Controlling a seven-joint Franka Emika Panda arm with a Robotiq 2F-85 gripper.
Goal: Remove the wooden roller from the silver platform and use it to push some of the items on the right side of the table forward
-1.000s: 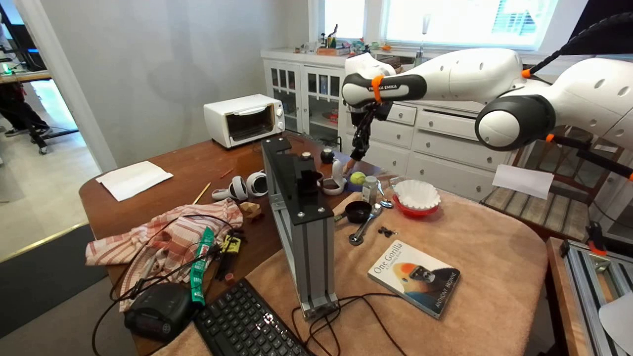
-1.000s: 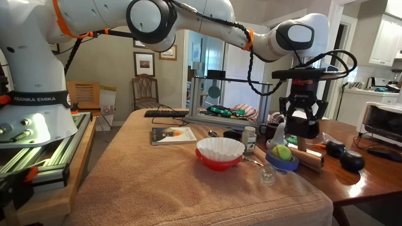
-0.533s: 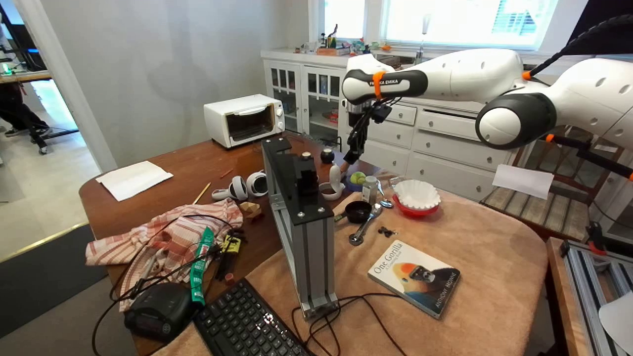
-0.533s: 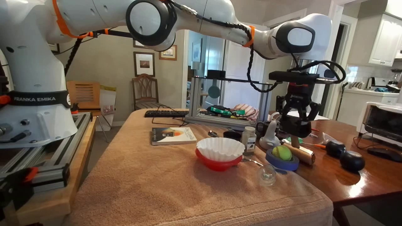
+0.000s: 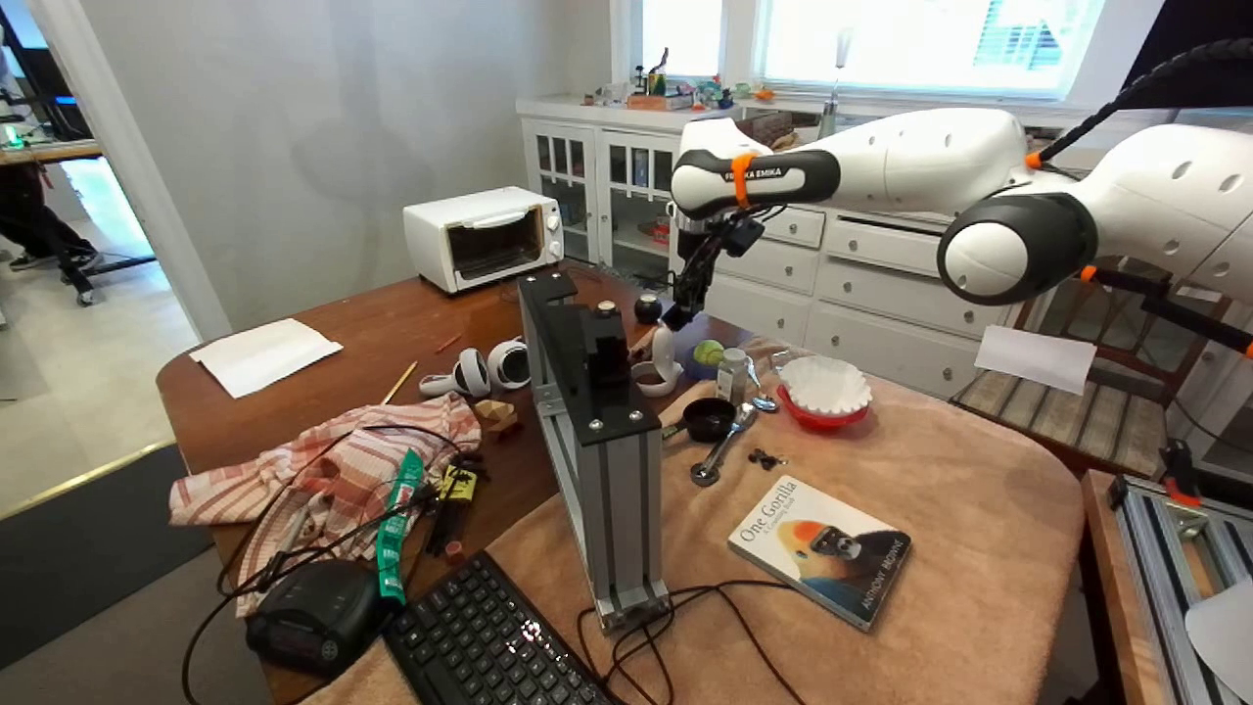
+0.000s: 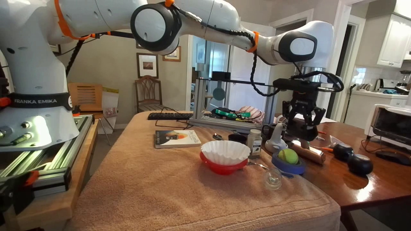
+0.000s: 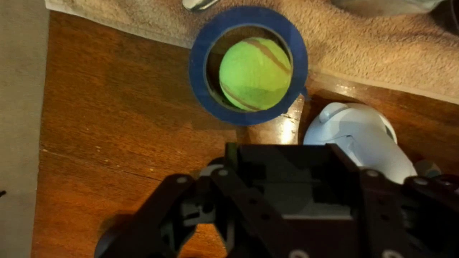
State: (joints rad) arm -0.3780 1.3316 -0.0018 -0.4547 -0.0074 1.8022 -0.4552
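Appearing clamped on the wooden roller [image 6: 312, 153] (likely light, rigid, best held mid-length), the claw [image 6: 302, 136] hangs inside the tabletop [image 6: 387, 182] edge.

Arm [image 6: 221, 19] outstretched, wrist [image 6: 301, 46] bent, black pincer [image 6: 301, 133] pointing down (grip unclear)

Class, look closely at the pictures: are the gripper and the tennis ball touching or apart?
Apart. The wrist view shows the ball inside the tape ring, with a visible gap between that ring and the gripper.
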